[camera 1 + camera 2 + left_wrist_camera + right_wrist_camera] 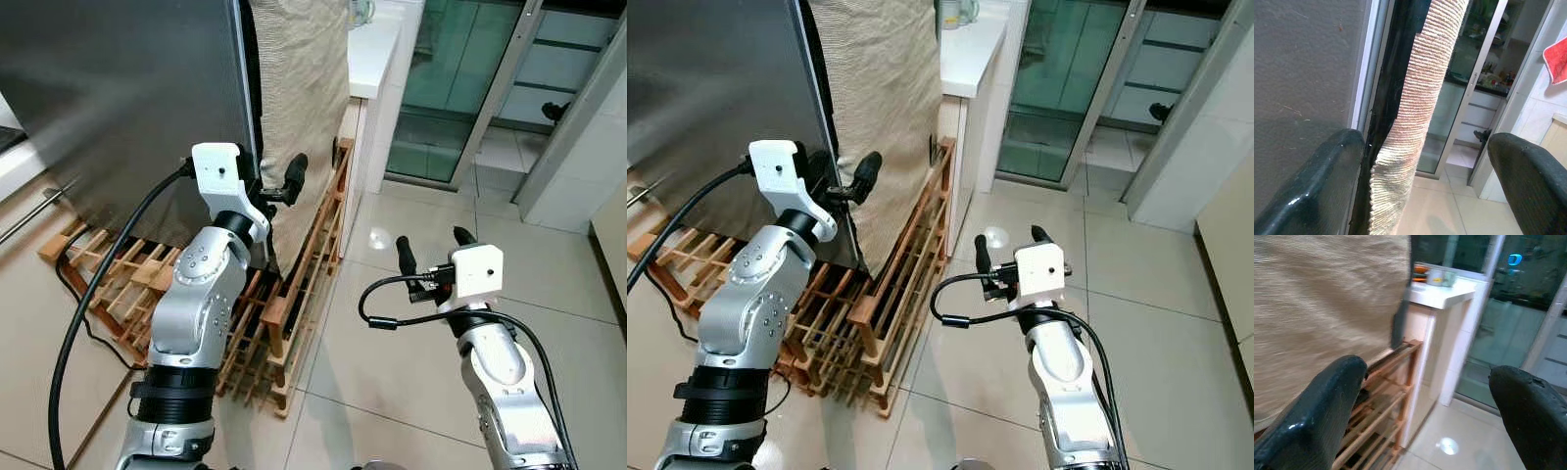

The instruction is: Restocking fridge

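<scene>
Left tool (272,188) open and empty at the fridge door (118,108) edge, fingers seemingly astride it beside the beige cloth (299,88); close squarely before pulling; right tool (431,253) open, idle

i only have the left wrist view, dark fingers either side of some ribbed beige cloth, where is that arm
Observer: The left gripper is raised at the edge of the tall grey metal fridge, fingers open around the hanging beige woven cloth.
Operator: whats under it
Observer: A slatted wooden rack lies on the tiled floor at the foot of the fridge.
Operator: and the other arm
Observer: The right gripper is open and holds nothing, out over the bare tiles, apart from the rack.
Operator: anything to restock nearby
Observer: None can be made out; a white counter stands beyond the cloth.
</scene>
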Robot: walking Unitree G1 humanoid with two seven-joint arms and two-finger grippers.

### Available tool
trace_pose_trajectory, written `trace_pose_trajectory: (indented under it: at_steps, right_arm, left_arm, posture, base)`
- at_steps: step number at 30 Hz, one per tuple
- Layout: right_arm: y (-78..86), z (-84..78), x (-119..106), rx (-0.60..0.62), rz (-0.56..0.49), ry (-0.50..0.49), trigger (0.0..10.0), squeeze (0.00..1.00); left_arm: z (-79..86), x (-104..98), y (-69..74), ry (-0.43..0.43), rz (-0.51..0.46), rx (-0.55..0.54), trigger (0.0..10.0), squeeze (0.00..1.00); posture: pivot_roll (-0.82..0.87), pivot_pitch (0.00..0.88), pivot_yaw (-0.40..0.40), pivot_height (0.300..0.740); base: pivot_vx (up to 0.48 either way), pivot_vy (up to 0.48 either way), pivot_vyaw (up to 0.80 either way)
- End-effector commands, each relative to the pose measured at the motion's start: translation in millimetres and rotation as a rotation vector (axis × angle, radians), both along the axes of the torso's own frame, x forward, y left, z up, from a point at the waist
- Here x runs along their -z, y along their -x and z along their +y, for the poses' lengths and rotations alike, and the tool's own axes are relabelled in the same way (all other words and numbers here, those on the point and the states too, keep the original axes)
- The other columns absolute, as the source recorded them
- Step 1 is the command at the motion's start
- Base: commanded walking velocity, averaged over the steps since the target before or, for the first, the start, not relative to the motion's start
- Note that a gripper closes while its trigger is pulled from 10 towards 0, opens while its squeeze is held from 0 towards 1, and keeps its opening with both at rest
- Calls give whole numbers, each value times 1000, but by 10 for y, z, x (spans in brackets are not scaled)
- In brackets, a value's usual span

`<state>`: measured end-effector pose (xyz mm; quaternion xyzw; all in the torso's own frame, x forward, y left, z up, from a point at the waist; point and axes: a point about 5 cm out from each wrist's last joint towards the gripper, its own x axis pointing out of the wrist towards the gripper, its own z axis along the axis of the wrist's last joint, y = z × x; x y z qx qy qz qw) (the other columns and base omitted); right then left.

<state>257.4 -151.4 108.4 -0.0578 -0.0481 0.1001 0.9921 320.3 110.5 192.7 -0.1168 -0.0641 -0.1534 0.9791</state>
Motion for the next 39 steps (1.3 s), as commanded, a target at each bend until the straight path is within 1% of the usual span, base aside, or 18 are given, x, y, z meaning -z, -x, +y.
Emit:
trace_pose_trajectory:
  at_steps: [1, 12, 15, 17, 18, 19, 20, 21, 22, 23, 24, 26, 29, 30, 31, 32, 35, 39]
  right_arm:
    - [26, 74, -55, -52, -19, -13, 10000, 0]
    - [35, 100, -46, -89, -9, -5, 10000, 0]
    - [36, 112, -48, -100, -7, -5, 10000, 0]
    - [34, 125, -49, -113, -5, -4, 10000, 0]
    - [31, 131, -47, -123, 0, -6, 10000, 0]
    - [31, 131, -47, -123, 0, -6, 10000, 0]
    - [28, 135, -41, -133, 9, -8, 10000, 0]
    - [28, 135, -41, -133, 9, -8, 10000, 0]
    - [26, 137, -41, -137, 11, -7, 10000, 0]
    - [24, 136, -42, -141, 14, -7, 10000, 0]
    - [24, 136, -42, -141, 14, -7, 10000, 0]
    - [23, 133, -48, -142, 13, -5, 10000, 0]
    - [26, 107, -62, -138, 6, 10, 10000, 0]
    - [26, 107, -62, -138, 6, 10, 10000, 0]
    - [31, 61, -63, -122, 6, 13, 10000, 0]
    - [31, 61, -63, -122, 6, 13, 10000, 0]
    - [47, 65, -75, -124, 5, 16, 10000, 0]
    - [64, 69, -96, -113, -9, 29, 10000, 0]
  left_arm:
    - [-65, -11, -29, -4, 8, 16, 10000, 0]
    - [-152, -86, -120, 10, -3, 29, 10000, 0]
    - [-215, -87, -153, 35, 15, 30, 10000, 0]
    - [-330, -120, -169, 45, -2, 73, 10000, 0]
    - [-483, -147, -178, 28, -28, 153, 10000, 0]
    - [-483, -147, -178, 28, -28, 153, 10000, 0]
    - [-679, -181, -190, 29, -41, 263, 10000, 0]
    - [-679, -181, -190, 29, -41, 263, 10000, 0]
    - [-775, -208, -186, 45, -48, 325, 10000, 0]
    - [-969, -252, -161, 75, -61, 451, 10000, 0]
    - [-969, -252, -161, 75, -61, 451, 10000, 0]
    - [-1146, -273, -128, 136, -55, 571, 10000, 0]
    - [-1327, -267, -105, 212, -28, 672, 10000, 0]
    - [-1327, -267, -105, 212, -28, 672, 10000, 0]
    - [-1496, -290, -74, 273, -10, 746, 10000, 0]
    - [-1496, -290, -74, 273, -10, 746, 10000, 0]
    - [-1907, -478, 148, 361, -38, 968, 10000, 0]
    - [-1981, -534, 257, 367, -70, 1058, 10000, 0]
  posture:
    - [-185, 0, 15, 740]
    - [-190, 0, 20, 740]
    - [-189, 0, 19, 740]
    - [-189, 0, 20, 740]
    - [-187, 0, 17, 740]
    - [-187, 0, 17, 740]
    - [-187, 0, 15, 740]
    - [-187, 0, 15, 740]
    - [-191, 0, 14, 740]
    - [-194, 0, 15, 740]
    - [-194, 0, 15, 740]
    - [-207, 0, 22, 740]
    - [-224, 0, 40, 740]
    - [-224, 0, 40, 740]
    - [-237, 0, 47, 740]
    - [-237, 0, 47, 740]
    - [-270, 0, 63, 740]
    - [-275, 0, 67, 740]
  base:
    - [0, 0, 0]
    - [0, 0, 0]
    - [0, 0, 0]
    - [0, 0, 0]
    - [0, 0, 0]
    - [0, 0, 0]
    - [0, 0, 0]
    - [0, 0, 0]
    - [0, 0, 0]
    - [0, 0, 0]
    - [0, 0, 0]
    - [0, 0, 0]
    - [0, 0, 0]
    - [0, 0, 0]
    - [0, 0, 0]
    - [0, 0, 0]
    - [0, 0, 0]
    - [0, 0, 0]
